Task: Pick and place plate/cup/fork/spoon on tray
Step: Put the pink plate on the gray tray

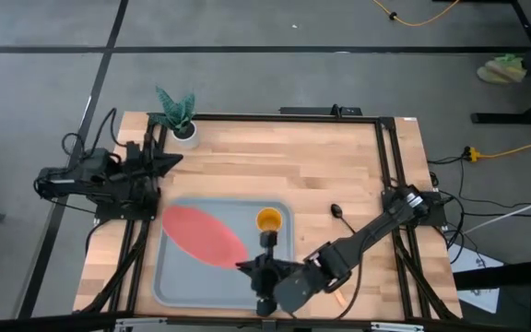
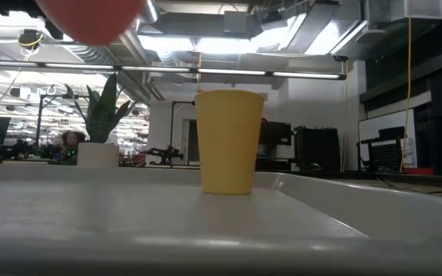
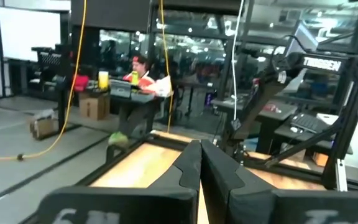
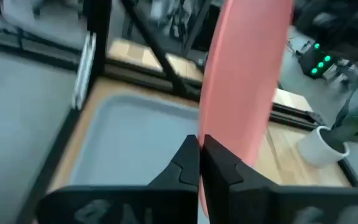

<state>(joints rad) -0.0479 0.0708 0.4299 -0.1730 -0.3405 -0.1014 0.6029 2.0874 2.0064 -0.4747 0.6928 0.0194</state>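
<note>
We judge the task half done: the cup (image 1: 268, 219) stands on the tray (image 1: 178, 287); the right gripper (image 1: 247, 267) clamps the plate (image 1: 205, 236) tilted above it; spoon (image 1: 339, 215) awaits on the table; left gripper (image 3: 199, 163) closed, idle.

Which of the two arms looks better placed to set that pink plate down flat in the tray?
The right. Its gripper is shut on the plate, holding it tilted above the tray. The left gripper waits, shut, at the table's left edge, near the plant pot.
</note>
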